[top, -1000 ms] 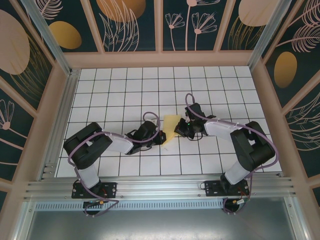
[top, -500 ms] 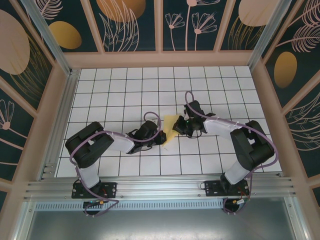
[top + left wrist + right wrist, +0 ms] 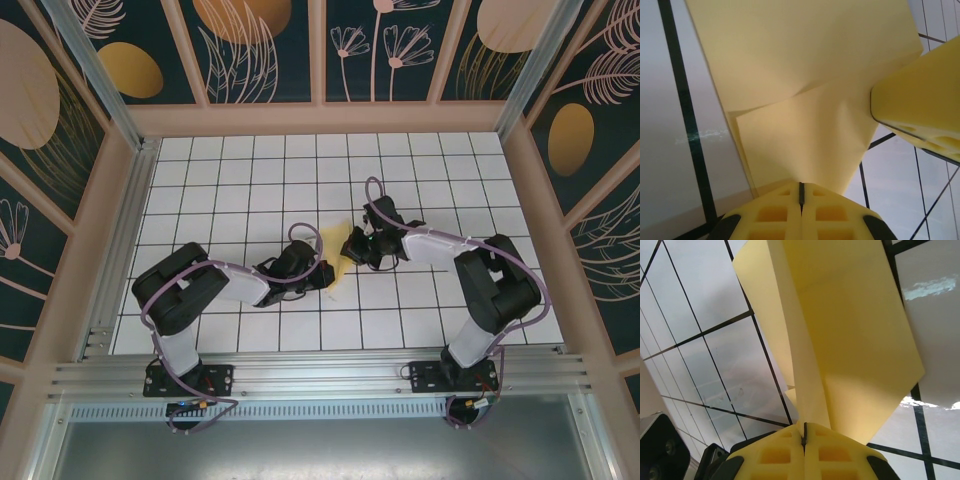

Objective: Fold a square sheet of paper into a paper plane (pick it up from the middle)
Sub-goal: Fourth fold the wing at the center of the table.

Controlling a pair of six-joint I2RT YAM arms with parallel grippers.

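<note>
The pale-yellow sheet of paper (image 3: 337, 262), partly folded with creases and layered flaps, is held up between both grippers at the middle of the tiled table. My left gripper (image 3: 321, 272) pinches its near-left edge; in the left wrist view the paper (image 3: 805, 90) spreads up and away from the left gripper (image 3: 801, 186), whose jaws are pressed together on it. My right gripper (image 3: 353, 249) is shut on a raised fold from the right; in the right wrist view that fold of paper (image 3: 840, 325) runs straight into the right gripper (image 3: 804, 428). One right finger (image 3: 920, 110) shows beside the sheet.
The white tiled table (image 3: 240, 180) with black grid lines is ringed by a wooden frame and patterned walls (image 3: 320, 50). A metal rail (image 3: 320, 375) runs along the near edge. Part of the left arm (image 3: 660, 450) appears low in the right wrist view.
The right gripper has moved left, toward the left gripper, taking its side of the paper along. The sheet now looks narrower and more bunched between them. The left gripper has barely moved.
</note>
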